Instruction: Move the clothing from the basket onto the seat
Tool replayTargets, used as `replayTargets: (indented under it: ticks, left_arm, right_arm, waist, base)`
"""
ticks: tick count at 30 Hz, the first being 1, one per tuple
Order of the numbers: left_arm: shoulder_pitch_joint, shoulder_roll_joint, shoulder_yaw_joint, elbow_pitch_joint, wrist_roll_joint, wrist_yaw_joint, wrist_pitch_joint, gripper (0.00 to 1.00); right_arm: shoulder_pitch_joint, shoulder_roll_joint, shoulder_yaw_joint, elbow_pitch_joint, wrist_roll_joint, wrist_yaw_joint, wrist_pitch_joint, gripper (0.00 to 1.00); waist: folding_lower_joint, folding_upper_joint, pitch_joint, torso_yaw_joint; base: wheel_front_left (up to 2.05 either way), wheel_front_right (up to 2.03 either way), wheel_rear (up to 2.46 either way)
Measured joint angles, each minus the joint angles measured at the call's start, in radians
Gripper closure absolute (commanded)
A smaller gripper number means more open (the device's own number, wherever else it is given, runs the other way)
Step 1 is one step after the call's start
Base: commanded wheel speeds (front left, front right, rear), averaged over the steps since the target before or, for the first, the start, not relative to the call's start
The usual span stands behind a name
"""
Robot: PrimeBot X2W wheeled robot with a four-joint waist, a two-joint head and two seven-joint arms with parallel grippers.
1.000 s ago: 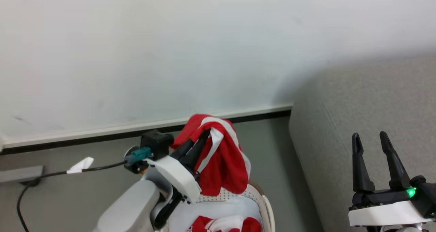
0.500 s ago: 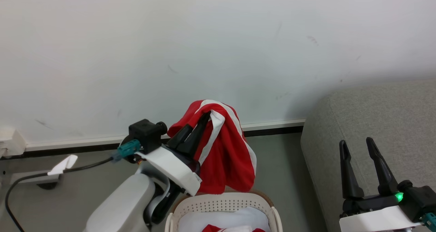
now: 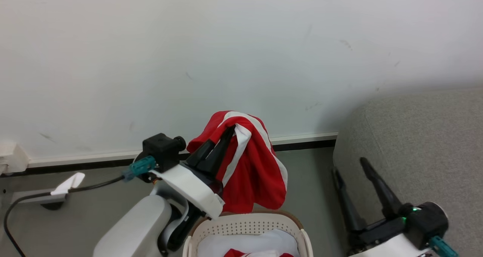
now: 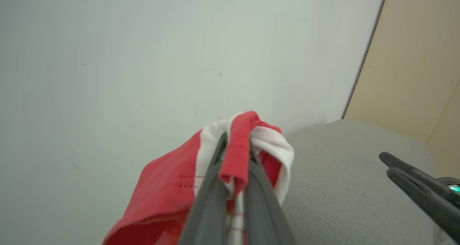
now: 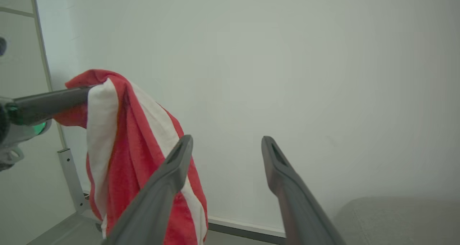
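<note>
Left gripper (image 3: 229,129): I see both fingers closed on a fold of the clothing (image 3: 256,174), pinching it near its top; the grip looks the same as half a second ago
Clothing: one red, white-striped garment hangs from those fingers, lifted above the basket (image 3: 245,223), its lower edge near the far rim; it barely shifts between frames
Basket: at the bottom edge of the head view, holding plain white fabric (image 3: 241,243) and a second red-and-white piece (image 3: 256,254)
Right gripper (image 3: 349,165): jaws spread wide, nothing between them; compared with half a second ago it is rolled so both fingers lean toward the robot's left, and it sits lower and further left, at the seat's left edge
Seat: grey, right of the basket, apart from the hanging garment
Camera: head framing matches the half-second-old frame; against the one-second-old frame the whole picture shifts, so I log that as camera motion
</note>
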Motion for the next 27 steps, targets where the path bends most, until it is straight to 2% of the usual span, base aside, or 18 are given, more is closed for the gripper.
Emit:
replayTargets:
  ticks: [7, 16, 22, 27]
  left_arm:
    - [-0.002, -0.018, -0.028, 0.001, 0.0, -0.009, 0.006, 1.0]
    - [-0.006, -0.059, -0.091, 0.004, 0.0, -0.032, 0.018, 1.0]
    - [-0.012, -0.079, -0.131, -0.001, 0.001, -0.046, 0.027, 1.0]
    - [-0.017, -0.09, -0.157, -0.017, 0.0, -0.053, 0.037, 1.0]
  right_arm:
    - [-0.115, -0.054, 0.221, 0.121, 0.002, 0.0, 0.0, 0.0]
    - [-0.268, -0.051, 0.387, 0.344, 0.002, 0.0, 0.0, 0.0]
    - [-0.33, -0.036, 0.444, 0.522, 0.036, 0.0, 0.0, 0.0]
    - [-0.364, -0.019, 0.457, 0.611, 0.056, 0.0, 0.0, 0.0]
  waist:
    - [0.0, 0.0, -0.001, 0.02]
    - [0.0, -0.0001, 0.001, 0.077]
    - [0.0, 0.0, 0.001, 0.124]
    - [0.0, 0.0, -0.004, 0.163]
  base:
    - [0.0, 0.0, 0.0]
    - [0.0, 0.0, 0.0]
    - [0.0, 0.0, 0.0]
    - [0.0, 0.0, 0.0]
